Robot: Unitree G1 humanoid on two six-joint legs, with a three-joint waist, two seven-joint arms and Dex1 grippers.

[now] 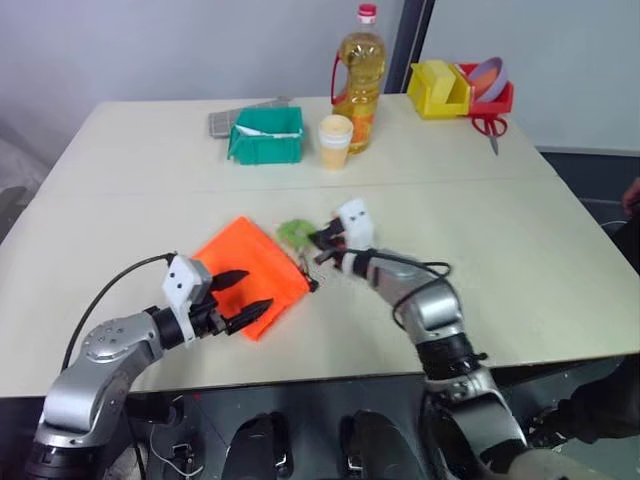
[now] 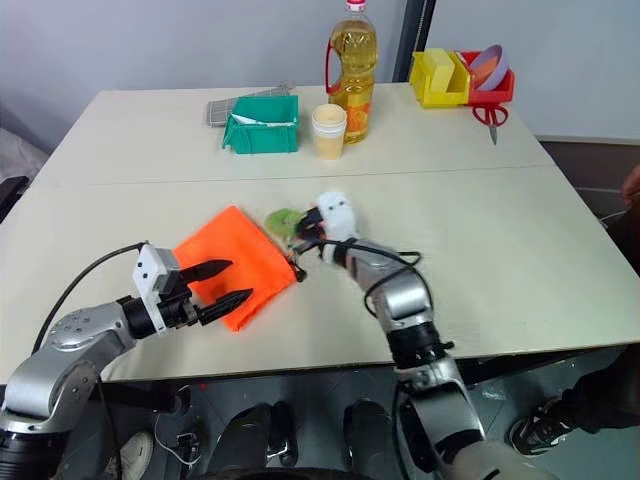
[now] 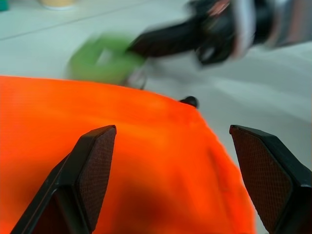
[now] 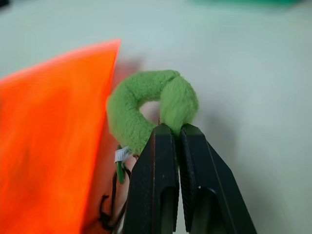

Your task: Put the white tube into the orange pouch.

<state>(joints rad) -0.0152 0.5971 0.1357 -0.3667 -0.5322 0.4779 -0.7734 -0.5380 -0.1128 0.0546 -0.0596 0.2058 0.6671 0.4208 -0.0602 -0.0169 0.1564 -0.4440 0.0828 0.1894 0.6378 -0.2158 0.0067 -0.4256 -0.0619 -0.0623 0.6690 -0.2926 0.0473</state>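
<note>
Nearest me, left gripper (image 1: 243, 295) hangs at the near left edge of the orange pouch (image 1: 250, 272), fingers spread wide, nothing between them, tips just over the fabric. Pouch lies flat on the table (image 1: 520, 240), mid-left. My right gripper (image 4: 176, 130) sits just right of the pouch's far corner, fingers pinched tight on the green ring tag (image 4: 146, 109) at the end of the dark cord (image 4: 109, 214). I can't make out the white tube. Far side: green box (image 1: 266, 135), paper cup (image 1: 335, 141), oil bottle (image 1: 360, 80).
</note>
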